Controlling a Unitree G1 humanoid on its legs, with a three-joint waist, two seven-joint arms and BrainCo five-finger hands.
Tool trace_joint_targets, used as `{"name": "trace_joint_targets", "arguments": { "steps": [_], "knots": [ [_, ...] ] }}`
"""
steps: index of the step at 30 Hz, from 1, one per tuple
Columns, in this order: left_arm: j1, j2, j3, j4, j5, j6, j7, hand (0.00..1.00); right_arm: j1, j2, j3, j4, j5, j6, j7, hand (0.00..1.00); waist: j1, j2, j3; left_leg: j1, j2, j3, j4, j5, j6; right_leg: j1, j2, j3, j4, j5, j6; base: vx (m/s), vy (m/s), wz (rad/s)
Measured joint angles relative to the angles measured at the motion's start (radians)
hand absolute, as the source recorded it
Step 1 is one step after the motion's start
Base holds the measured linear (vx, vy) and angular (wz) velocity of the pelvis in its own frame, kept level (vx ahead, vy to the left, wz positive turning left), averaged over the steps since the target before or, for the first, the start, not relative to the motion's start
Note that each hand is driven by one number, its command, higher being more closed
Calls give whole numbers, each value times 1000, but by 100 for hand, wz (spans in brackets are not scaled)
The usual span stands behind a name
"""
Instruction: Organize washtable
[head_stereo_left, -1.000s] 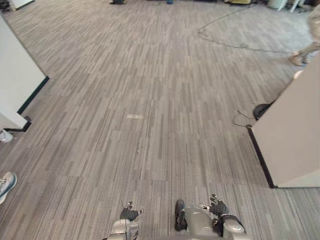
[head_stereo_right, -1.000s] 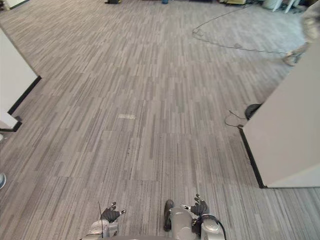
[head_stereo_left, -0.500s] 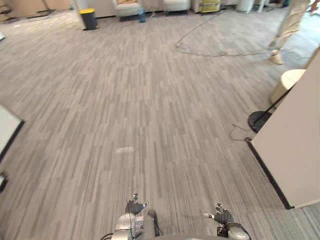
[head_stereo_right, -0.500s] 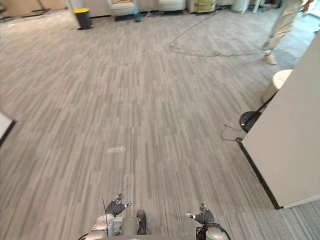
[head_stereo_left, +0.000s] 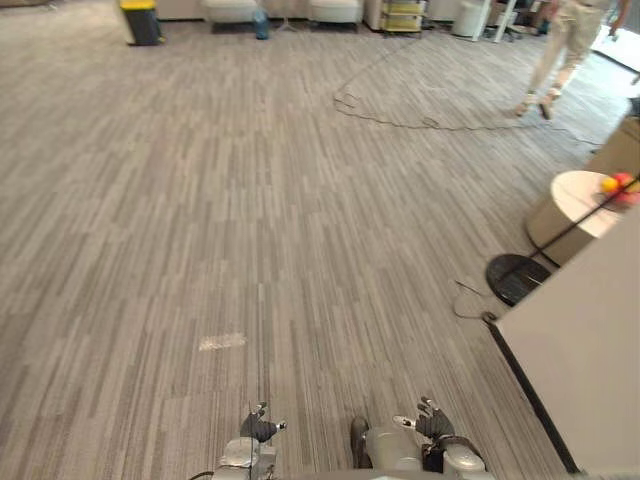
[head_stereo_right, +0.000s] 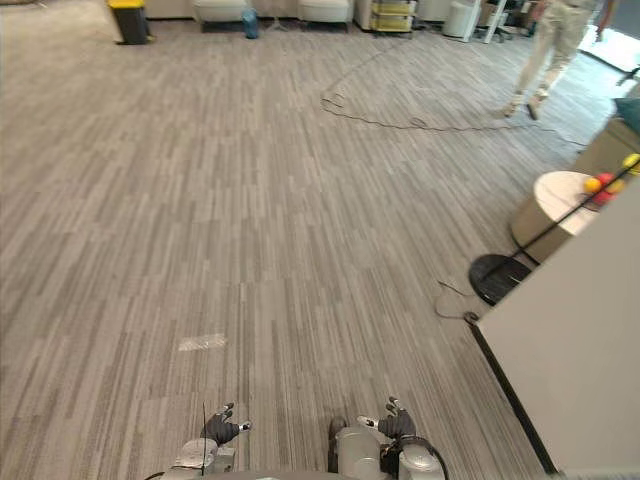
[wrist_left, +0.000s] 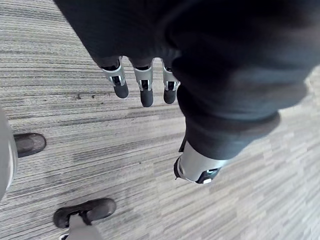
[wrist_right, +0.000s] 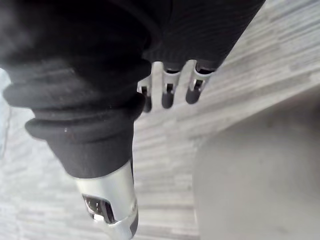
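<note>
Grey striped carpet (head_stereo_left: 250, 200) is spread across a wide room and takes up most of what is seen from the head. On the robot's right a white panel (head_stereo_left: 590, 370) with a dark lower edge is stood on the carpet. Far off on the right a person (head_stereo_left: 556, 50) in light trousers is seen from the waist down. Pale seats (head_stereo_left: 230, 10) are lined along the far wall, and a dark bin (head_stereo_left: 140, 20) with a yellow top is set at the far left. A round table (head_stereo_left: 572, 205) with a pale top is placed beyond the panel, and a black round base (head_stereo_left: 517, 277) is laid on the carpet just beside it. Whether this table is the washtable cannot be told.

The left hand (head_stereo_left: 262, 428) and the right hand (head_stereo_left: 432, 420) are held low at the near edge, well apart. In the left wrist view its fingers (wrist_left: 146, 92) are hung straight and loose over the carpet, with nothing grasped. In the right wrist view its fingers (wrist_right: 168, 95) are likewise stretched out and relaxed, with nothing held.

A thin cable (head_stereo_left: 345, 101) is looped on the far carpet. A small pale patch (head_stereo_left: 221, 342) is stuck to the carpet ahead of the left hand. Red and yellow balls (head_stereo_left: 618, 185) are rested on the round table.
</note>
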Motion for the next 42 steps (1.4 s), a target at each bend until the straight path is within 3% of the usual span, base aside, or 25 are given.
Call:
{"name": "trace_joint_targets", "arguments": {
  "steps": [2,5,7,11,13,20,27,28,38,41,42],
  "knots": [
    [-2,-14,11,-8,7,-1,0,0,0,-6,-6,-3,0,1,0,0,1,12,3,-56,27,-1,135,-12,-18,31,-2,-37,-5,-33,-15,368,-183,52],
    [0,-28,23,-43,13,1,0,0,15,-5,-10,-25,1,7,-2,0,10,15,11,-170,119,15,472,-24,-37,146,35,-83,-61,-70,-50,381,-223,41],
    [6,-46,22,-56,13,1,-1,0,27,-2,-5,-35,2,8,-4,0,13,12,10,-194,144,29,546,-26,-33,195,44,-90,-81,-86,-59,205,-91,2],
    [7,-64,15,-60,14,0,-2,0,28,-3,-3,-41,5,7,-6,0,11,19,5,-221,124,25,365,-22,-36,204,42,-53,-85,-89,-60,152,8,-31],
    [8,-62,14,-57,14,1,-2,0,34,3,-17,-42,4,7,-7,0,12,27,-3,-205,122,33,232,30,-54,210,47,-38,-81,-100,-40,97,108,-20],
    [17,-34,13,-39,15,2,-1,0,42,10,-25,-28,3,3,-10,0,10,19,-26,-148,86,56,85,53,-52,203,34,-9,-113,-84,-5,-8,90,-4],
    [15,-19,12,-23,16,0,-1,0,23,8,-33,20,4,-2,-9,0,10,21,-30,-104,73,59,-46,129,-56,202,50,9,-163,-34,-11,-76,-6,-4],
    [15,-9,12,2,16,1,-1,0,17,5,-28,47,3,-2,-9,0,9,15,-55,-80,69,68,-96,143,-55,216,65,50,-231,9,3,-43,-14,-5],
    [14,-1,14,1,12,0,1,0,12,6,-27,49,4,-2,-10,0,11,8,-54,-97,72,75,-102,143,-55,209,60,31,-239,9,2,0,0,3],
    [7,12,16,-3,9,-1,2,0,13,8,-27,42,10,-4,-22,0,12,-6,-39,-151,84,78,-11,100,-56,182,43,7,-182,-48,0,-9,-4,24],
    [8,19,30,-21,0,-2,4,0,13,10,-27,37,18,-4,-26,0,13,-17,-26,-199,97,102,113,59,-82,176,32,2,-145,-83,-10,-29,-5,34]
  ]
}}
